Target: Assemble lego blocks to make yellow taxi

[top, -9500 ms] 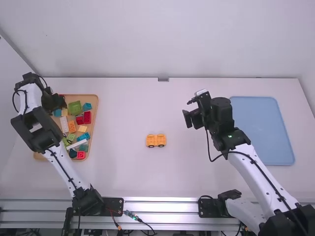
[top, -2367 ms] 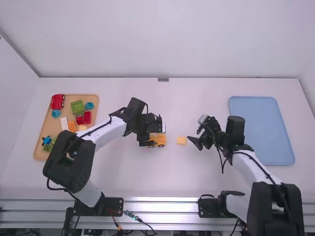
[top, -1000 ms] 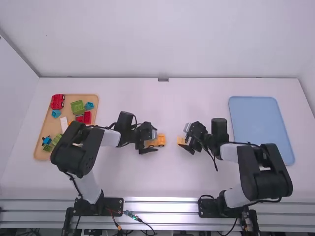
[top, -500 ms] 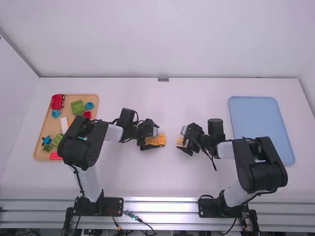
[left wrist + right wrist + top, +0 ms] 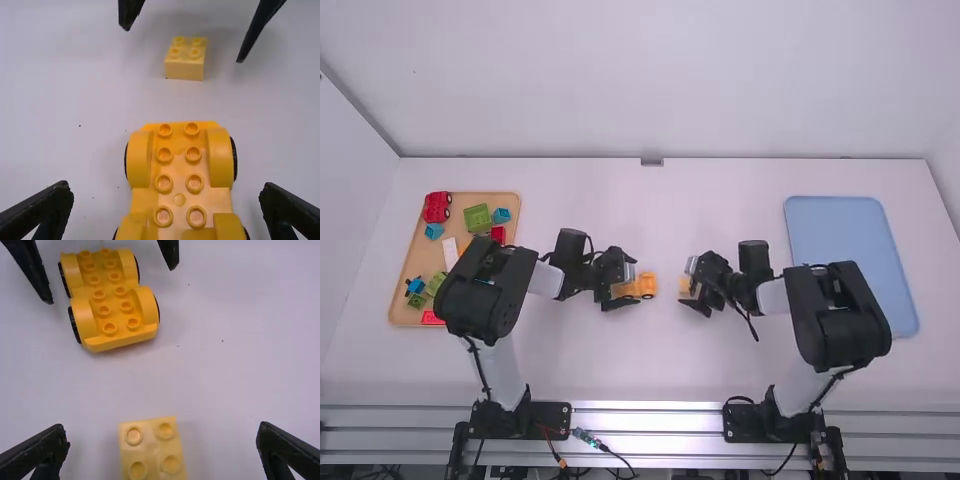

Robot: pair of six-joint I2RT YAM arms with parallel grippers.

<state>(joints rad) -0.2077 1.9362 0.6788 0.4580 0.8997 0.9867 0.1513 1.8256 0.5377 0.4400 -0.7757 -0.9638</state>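
Observation:
My left gripper (image 5: 622, 287) is low over the orange-yellow car base (image 5: 646, 286) at the middle of the table. In the left wrist view that gripper (image 5: 166, 192) stands open, with the studded, wheeled base (image 5: 180, 165) between its fingers but apart from them. My right gripper (image 5: 692, 288) is over a pale yellow block (image 5: 686, 288) just right of the base. The right wrist view has this gripper (image 5: 162, 432) open around the two-by-two block (image 5: 152, 450), touching neither side of it. Both pieces rest on the table with a gap between them.
On the left, a wooden tray (image 5: 400, 298) holds several loose pieces, among them a red vehicle (image 5: 437, 207) and a green block (image 5: 477, 218). A blue tray (image 5: 850, 255) lies on the right.
The left arm came from the wooden tray to the car base. A pale yellow block now lies right of the base, and the right gripper moved left and lowered over it.

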